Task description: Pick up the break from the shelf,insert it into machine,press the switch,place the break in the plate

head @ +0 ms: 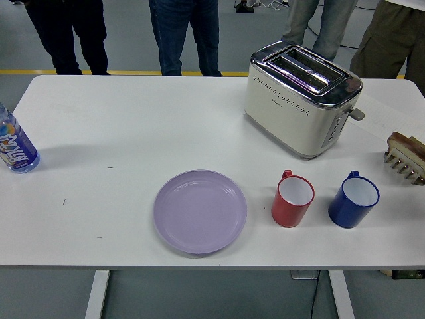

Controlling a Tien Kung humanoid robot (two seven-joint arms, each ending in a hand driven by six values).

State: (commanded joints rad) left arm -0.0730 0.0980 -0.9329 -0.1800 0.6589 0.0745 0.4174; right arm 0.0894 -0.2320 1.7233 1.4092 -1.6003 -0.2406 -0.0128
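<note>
The white surface [133,133] holds a cream two-slot toaster [299,109] and empty lilac plate [200,211]. Neither hand of mine shows. The bread sits in the wooden rack [405,157] at the right edge; I should reach there first, gripping gently.

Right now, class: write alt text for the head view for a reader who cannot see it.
A white table holds a cream toaster, an empty purple plate, a red mug, a blue mug, a bottle and a bread rack.

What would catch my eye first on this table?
Probably the shiny cream toaster at the far right, its two slots empty. Nearer the front sit a lilac plate in the middle and, to its right, a red cup and a blue cup side by side.
</note>
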